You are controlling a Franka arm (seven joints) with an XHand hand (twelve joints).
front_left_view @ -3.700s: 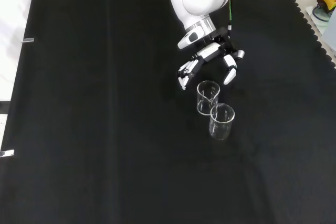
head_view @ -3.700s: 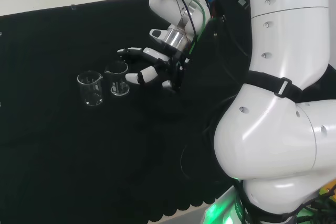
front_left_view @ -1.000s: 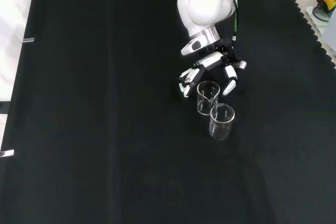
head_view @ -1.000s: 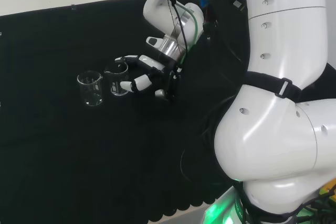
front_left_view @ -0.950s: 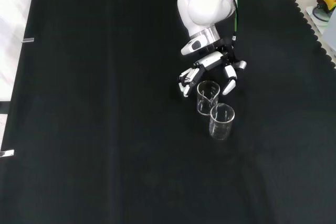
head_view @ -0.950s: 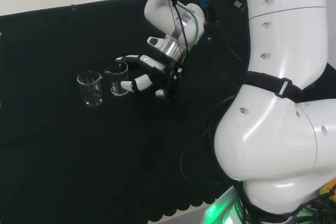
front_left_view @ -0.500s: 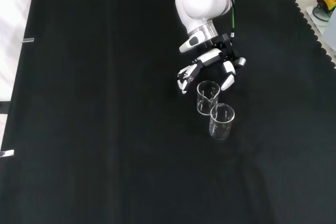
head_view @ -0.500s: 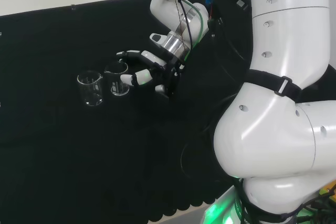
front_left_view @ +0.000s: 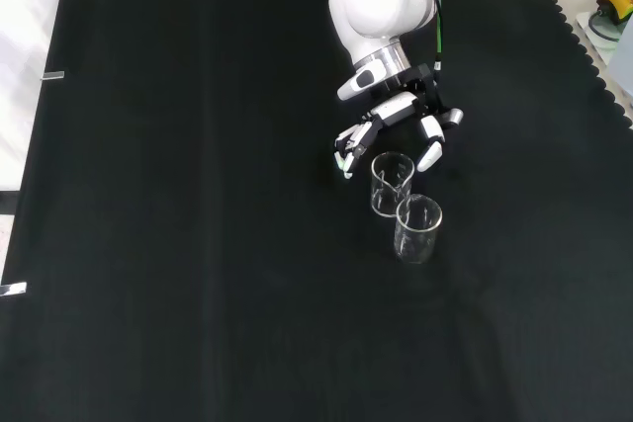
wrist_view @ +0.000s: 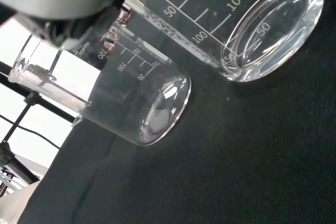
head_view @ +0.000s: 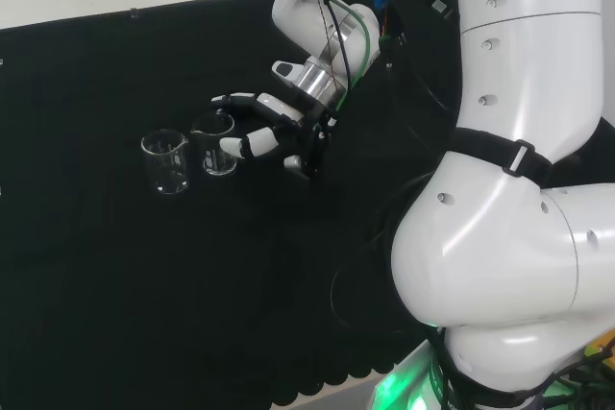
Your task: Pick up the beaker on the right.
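The black and white hand (front_left_view: 396,126) hovers spread, empty, just beside the nearer clear glass beaker (front_left_view: 392,183) standing upright on black cloth (front_left_view: 198,244). Probably light, slippery, fragile; grasp its sidewall.

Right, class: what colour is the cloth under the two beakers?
Black cloth; the front view shows it best.

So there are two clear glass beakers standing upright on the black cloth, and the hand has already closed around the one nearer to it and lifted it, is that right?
Not quite. Both clear glass beakers, the nearer and the farther, do stand upright on the black cloth, but the hand has not closed on or lifted either. The front view shows its fingers spread open, just short of the nearer beaker.
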